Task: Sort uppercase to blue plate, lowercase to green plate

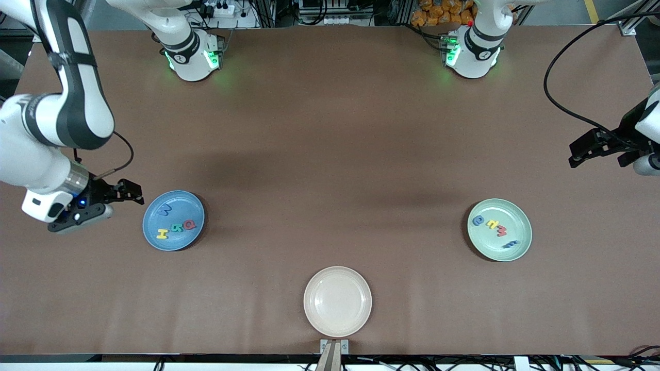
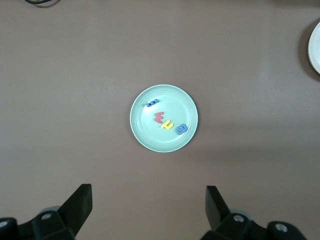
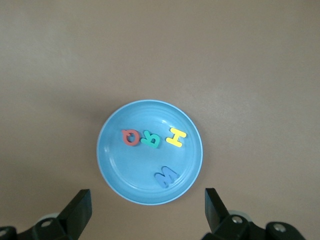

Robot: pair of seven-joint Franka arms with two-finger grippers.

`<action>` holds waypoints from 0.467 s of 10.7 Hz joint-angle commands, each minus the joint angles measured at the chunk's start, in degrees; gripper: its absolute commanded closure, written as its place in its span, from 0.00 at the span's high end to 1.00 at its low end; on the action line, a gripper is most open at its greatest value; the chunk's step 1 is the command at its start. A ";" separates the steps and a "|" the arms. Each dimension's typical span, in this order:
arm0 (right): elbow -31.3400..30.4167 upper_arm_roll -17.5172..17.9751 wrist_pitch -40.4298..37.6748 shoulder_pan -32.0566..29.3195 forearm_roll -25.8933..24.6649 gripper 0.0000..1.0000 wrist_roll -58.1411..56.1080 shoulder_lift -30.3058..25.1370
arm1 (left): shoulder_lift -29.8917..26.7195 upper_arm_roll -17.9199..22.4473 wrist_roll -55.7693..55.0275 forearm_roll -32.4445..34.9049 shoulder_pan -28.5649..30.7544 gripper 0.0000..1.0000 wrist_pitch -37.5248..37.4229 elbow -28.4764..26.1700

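The blue plate [image 1: 154, 206] [image 3: 117, 167] toward the right arm's end holds the uppercase letters: yellow H [image 1: 162, 233] [image 3: 175, 137], green R [image 1: 177, 228] [image 3: 150, 139], red Q [image 1: 190, 224] [image 3: 131, 137] and blue M [image 1: 165, 209] [image 3: 166, 176]. The green plate [image 1: 515, 219] [image 2: 150, 137] toward the left arm's end holds the lowercase letters: round blue one [image 1: 479, 220] [image 2: 180, 129], yellow one [image 1: 489, 223] [image 2: 167, 124], red m [image 1: 499, 229] [image 2: 159, 116], another blue one [image 1: 509, 243] [image 2: 153, 103]. My right gripper [image 1: 135, 192] [image 3: 147, 192] hangs open and empty beside the blue plate's rim. My left gripper [image 1: 573, 154] [image 2: 149, 200] is open and empty, up over bare table beside the green plate.
A cream plate [image 1: 337, 301] [image 2: 316, 47] with nothing in it sits near the table's front edge, midway between the two coloured plates. A black cable [image 1: 562, 103] loops over the table at the left arm's end.
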 commanded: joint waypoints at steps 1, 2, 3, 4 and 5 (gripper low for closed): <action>-3.54 3.60 -0.97 -3.90 -1.20 1.00 3.36 -7.47 | -1.47 0.05 -0.28 0.47 0.14 1.00 -0.61 -0.14; -2.92 3.52 -1.25 -4.26 -2.08 1.00 3.36 -8.79 | -1.82 -0.13 -0.28 0.47 0.06 1.00 -1.74 -0.14; -0.83 3.43 -2.90 -4.52 -3.56 1.00 3.44 -9.23 | -1.82 -0.39 -0.20 0.64 -0.03 1.00 -3.06 -0.14; 2.32 3.26 -6.83 -4.70 -4.19 1.00 3.71 -9.33 | -1.82 -0.48 -0.19 0.56 -0.29 1.00 -4.29 -0.14; 5.84 3.08 -11.40 -4.87 -4.19 1.00 4.75 -9.33 | -1.82 -0.57 -0.19 0.38 -0.38 1.00 -5.17 -0.14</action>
